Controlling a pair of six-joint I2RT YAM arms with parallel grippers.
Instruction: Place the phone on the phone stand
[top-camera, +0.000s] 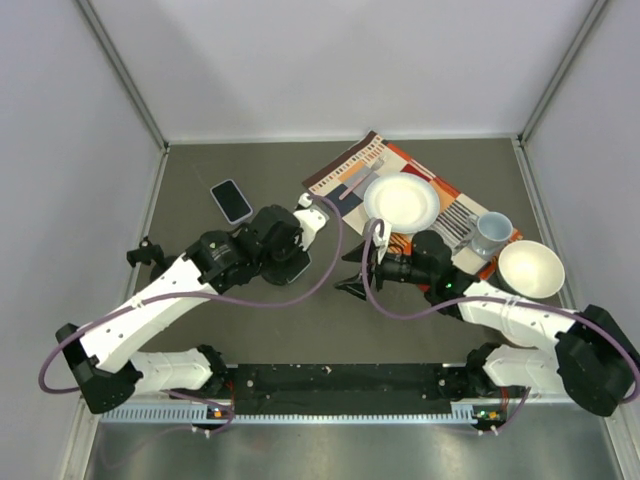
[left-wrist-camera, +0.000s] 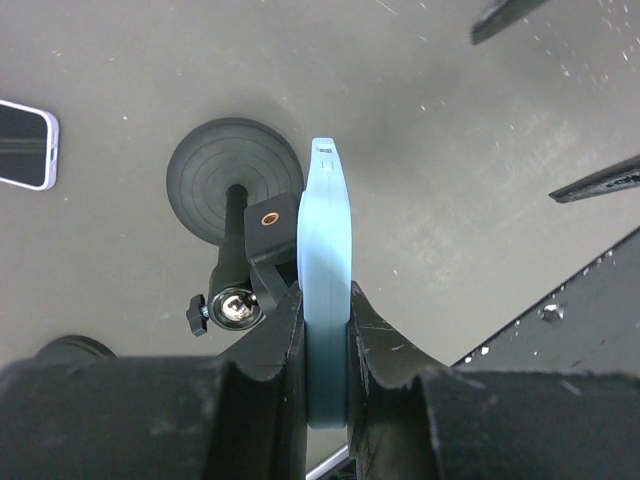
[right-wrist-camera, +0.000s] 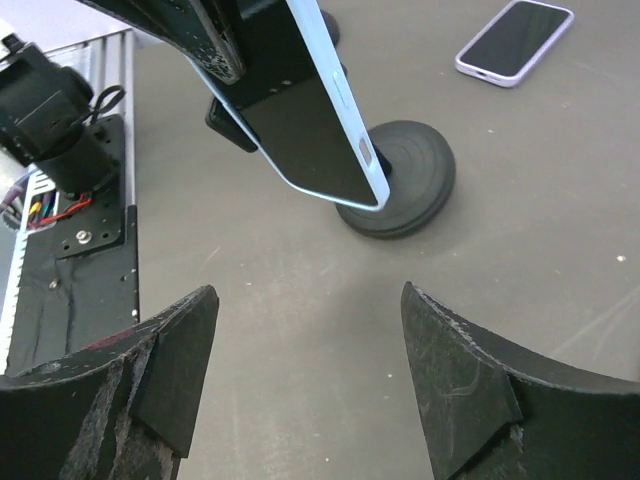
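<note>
Left end effector (left-wrist-camera: 327, 300) clamped on the pale blue phone (left-wrist-camera: 327, 240), held tilted just above the phone stand (left-wrist-camera: 232, 170), apparently not yet seated and released; right end effector (right-wrist-camera: 305, 300) wide open, empty, nearby.

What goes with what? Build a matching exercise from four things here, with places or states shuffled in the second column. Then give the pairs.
Column one:
1. light blue phone
2. lavender-cased phone
3. white plate
4. right gripper

Column two:
A. resting on the patterned cloth
B. open, holding nothing
C. clamped edge-on in the left gripper
D. lying flat on the table

Pairs: 1-C, 2-D, 3-A, 4-B
</note>
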